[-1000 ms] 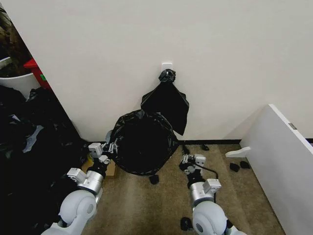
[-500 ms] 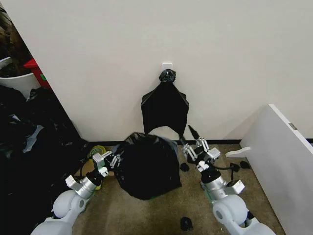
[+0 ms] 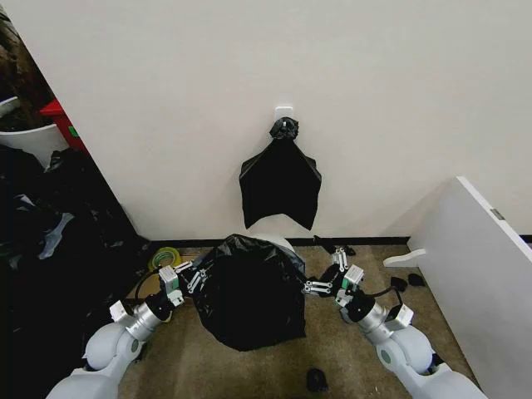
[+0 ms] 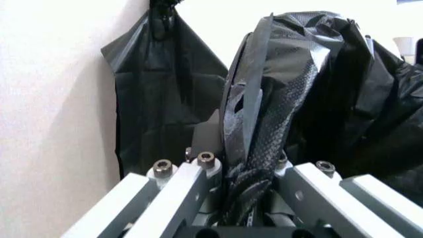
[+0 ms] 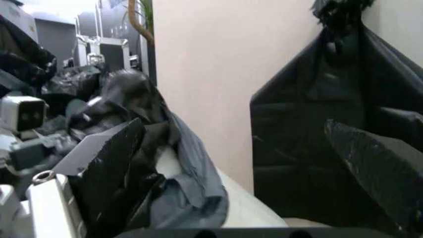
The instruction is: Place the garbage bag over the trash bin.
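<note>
The garbage bag [image 3: 249,291] is a glossy black bag draped over the trash bin on the carpet by the wall. A strip of the bin's cream-white rim [image 3: 280,243] shows at the bag's far edge. My left gripper [image 3: 189,278] is shut on the bag's left edge; the left wrist view shows a fold of the bag [image 4: 264,109] pinched between its fingers [image 4: 191,183]. My right gripper [image 3: 322,268] stands open just beside the bag's right side. In the right wrist view its fingers [image 5: 109,153] are spread, with the bag [image 5: 182,193] and the cream bin wall [image 5: 248,210] between them.
A flat black bundle with a knotted top [image 3: 281,179] hangs on the wall above the bin. A big heap of black plastic [image 3: 50,249] lies to the left, and a white panel [image 3: 482,274] stands at the right. A yellow-green coil [image 3: 166,256] and small black bits [image 3: 316,380] lie on the carpet.
The bag has come down lower over the bin, and the cream rim now shows. My right gripper has moved up and closer to the bag's right side. The left gripper keeps its hold.
</note>
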Motion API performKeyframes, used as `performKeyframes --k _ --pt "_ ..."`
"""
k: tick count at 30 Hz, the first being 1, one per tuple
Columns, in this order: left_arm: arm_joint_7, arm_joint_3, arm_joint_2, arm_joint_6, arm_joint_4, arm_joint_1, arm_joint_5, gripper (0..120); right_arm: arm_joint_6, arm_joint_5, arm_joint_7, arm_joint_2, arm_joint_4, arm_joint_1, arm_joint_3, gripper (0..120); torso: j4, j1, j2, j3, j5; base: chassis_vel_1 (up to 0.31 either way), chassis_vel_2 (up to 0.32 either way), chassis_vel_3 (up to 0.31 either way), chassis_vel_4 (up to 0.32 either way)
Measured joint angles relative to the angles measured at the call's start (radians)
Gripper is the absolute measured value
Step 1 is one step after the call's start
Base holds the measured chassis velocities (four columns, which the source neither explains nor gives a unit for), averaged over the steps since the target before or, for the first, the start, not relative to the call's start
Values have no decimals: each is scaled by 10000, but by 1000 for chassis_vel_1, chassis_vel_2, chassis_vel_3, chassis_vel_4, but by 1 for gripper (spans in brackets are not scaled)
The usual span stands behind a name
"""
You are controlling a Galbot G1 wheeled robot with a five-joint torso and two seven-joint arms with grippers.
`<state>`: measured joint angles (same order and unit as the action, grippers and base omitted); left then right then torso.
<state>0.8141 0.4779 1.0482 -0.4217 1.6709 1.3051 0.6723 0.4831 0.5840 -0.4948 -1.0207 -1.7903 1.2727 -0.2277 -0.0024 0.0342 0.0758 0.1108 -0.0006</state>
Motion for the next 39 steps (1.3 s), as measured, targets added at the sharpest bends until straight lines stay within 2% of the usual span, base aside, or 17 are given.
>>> performKeyframes --k 15,33,36,37,39 --pt "93 52 -142 -48 0 9 77 4 -137 1117 0 -13 354 -251 56 100 0 0 0 0 -1 0 0 0 0" --pt "601 78 -151 73 142 -63 576 4 115 -194 -135 -221 1689 -788 161 100 -2 0 0 0 0 0 0 0 0" --pt "728 77 -106 212 188 -80 680 4 551 -1497 787 -386 2040 -1039 177 100 0 0 0 0 0 0 0 0 0" --pt "728 77 -106 212 188 -80 680 4 551 -1497 787 -386 2040 -1039 177 100 0 0 0 0 0 0 0 0 0" --pt "796 77 -83 240 190 -92 683 4 774 -2017 1624 -479 2105 -1154 263 100 -1 0 0 0 0 0 0 0 0"
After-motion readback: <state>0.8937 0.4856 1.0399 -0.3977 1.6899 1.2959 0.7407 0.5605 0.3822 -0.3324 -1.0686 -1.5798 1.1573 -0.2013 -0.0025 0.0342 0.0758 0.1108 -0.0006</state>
